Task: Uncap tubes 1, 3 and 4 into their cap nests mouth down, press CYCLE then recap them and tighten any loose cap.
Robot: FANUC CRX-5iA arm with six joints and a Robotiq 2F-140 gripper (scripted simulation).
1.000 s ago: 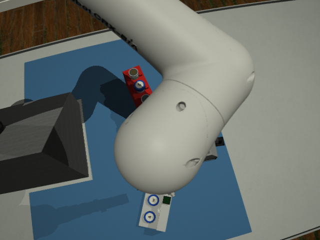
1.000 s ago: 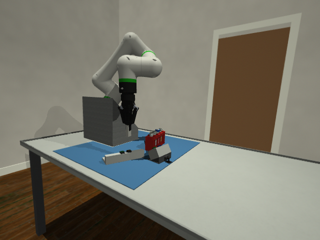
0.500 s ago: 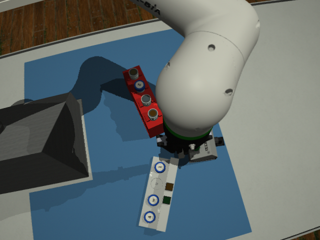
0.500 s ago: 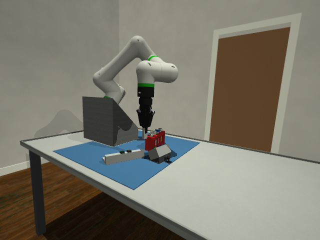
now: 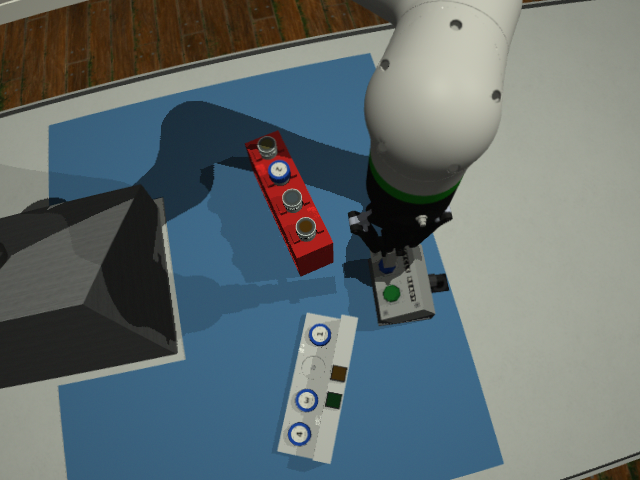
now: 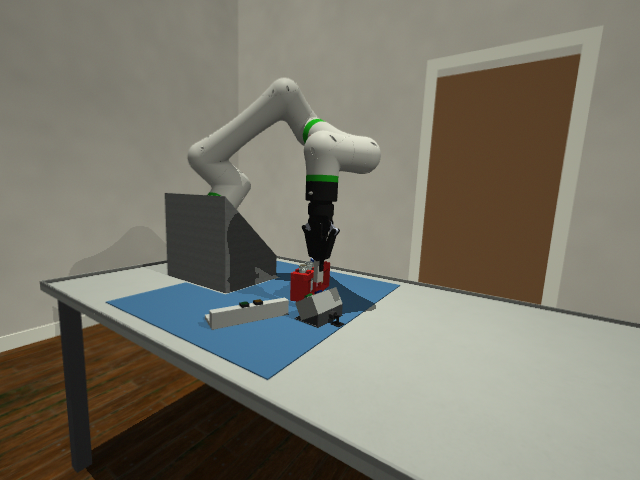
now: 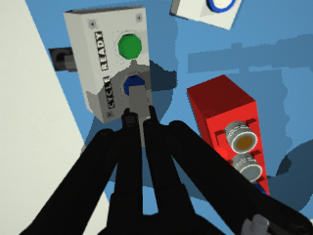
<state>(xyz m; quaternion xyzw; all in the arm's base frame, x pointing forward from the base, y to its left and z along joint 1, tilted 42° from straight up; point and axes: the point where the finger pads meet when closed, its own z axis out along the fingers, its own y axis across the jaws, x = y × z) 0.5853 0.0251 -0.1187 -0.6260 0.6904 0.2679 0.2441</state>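
My gripper (image 5: pixel 388 256) (image 6: pixel 320 283) (image 7: pixel 138 98) is shut and empty. Its tip (image 5: pixel 384 265) is over the blue CYCLE key (image 7: pixel 130 84) on the small desk (image 5: pixel 418 304) (image 6: pixel 316 305) (image 7: pixel 80 54); I cannot tell whether it touches. The green READY key (image 5: pixel 391 292) (image 7: pixel 129 46) is free. On the red station (image 5: pixel 315 260) (image 6: pixel 298 285) (image 7: pixel 220 105), tube 1 (image 5: pixel 266 146), tube 3 (image 5: pixel 292 198) and tube 4 (image 5: pixel 306 227) (image 7: pixel 243 141) are open; tube 2 (image 5: pixel 279 170) is capped. Caps lie in nest 1 (image 5: pixel 320 334), nest 3 (image 5: pixel 306 399) and nest 4 (image 5: pixel 299 433) of the cap tray (image 5: pixel 347 330). The amber lamp (image 5: pixel 338 373) and the green lamp (image 5: pixel 333 399) are dark.
A big dark grey wedge-shaped block (image 5: pixel 77 279) (image 6: pixel 206 242) stands at the left of the blue mat (image 5: pixel 413 413). Nest 2 (image 5: pixel 313 367) is empty. A small black part (image 5: pixel 439 282) (image 7: pixel 61 58) sticks out of the desk's side.
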